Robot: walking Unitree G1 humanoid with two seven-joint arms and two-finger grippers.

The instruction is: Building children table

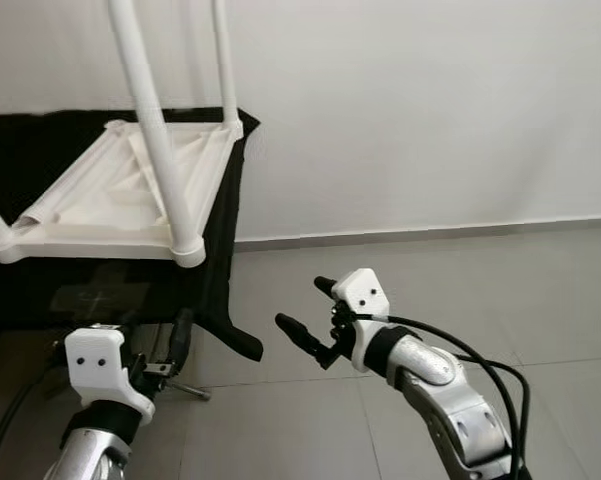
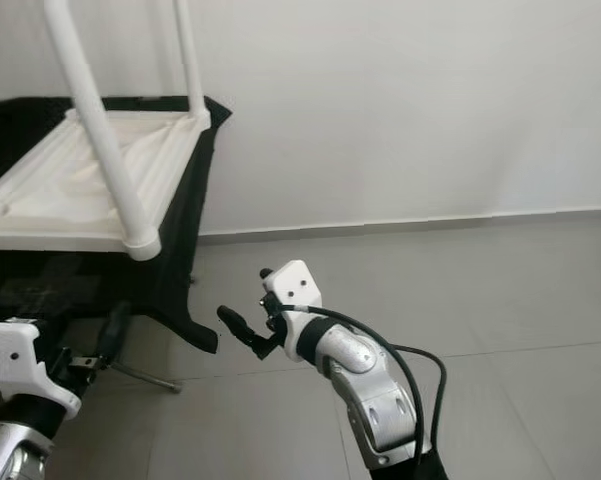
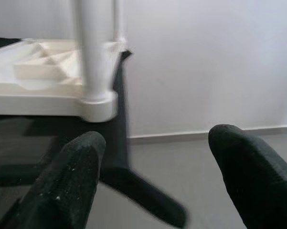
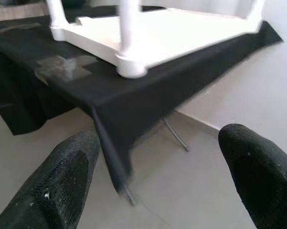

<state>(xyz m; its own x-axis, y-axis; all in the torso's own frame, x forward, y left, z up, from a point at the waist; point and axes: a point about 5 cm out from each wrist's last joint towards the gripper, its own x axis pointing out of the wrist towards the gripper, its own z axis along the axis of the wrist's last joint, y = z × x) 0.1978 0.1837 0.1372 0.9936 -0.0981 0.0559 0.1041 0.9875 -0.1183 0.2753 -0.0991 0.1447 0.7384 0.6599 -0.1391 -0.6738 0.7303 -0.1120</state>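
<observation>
**One upturned white table, two empty grippers**

A single white plastic children's table (image 1: pixel 120 195) is lying upside down on a black cloth (image 1: pixel 220 250), its flat top pressing against the cloth and its ribbed underside facing up. Three legs are showing in the left eye view: a near leg (image 1: pixel 158 140) standing in its corner socket, a far leg (image 1: pixel 224 60) rising by the wall, and what looks like a third at the picture's left edge, though it is cut off and hard to confirm. The cloth is hanging over the edge of a low stand, one corner drooping toward the grey tiled floor (image 1: pixel 430 280), and a thin metal support (image 4: pixel 174 133) is slanting out beneath it.

The two grippers are hovering in front of the table, touching nothing. The left gripper (image 3: pixel 155 164) is pointing toward the near corner, its two black fingers spread wide. The right gripper (image 1: pixel 308 305) is reaching out over the floor, well apart from the table, its two fingers (image 4: pixel 262 176) also spread with nothing between them
</observation>
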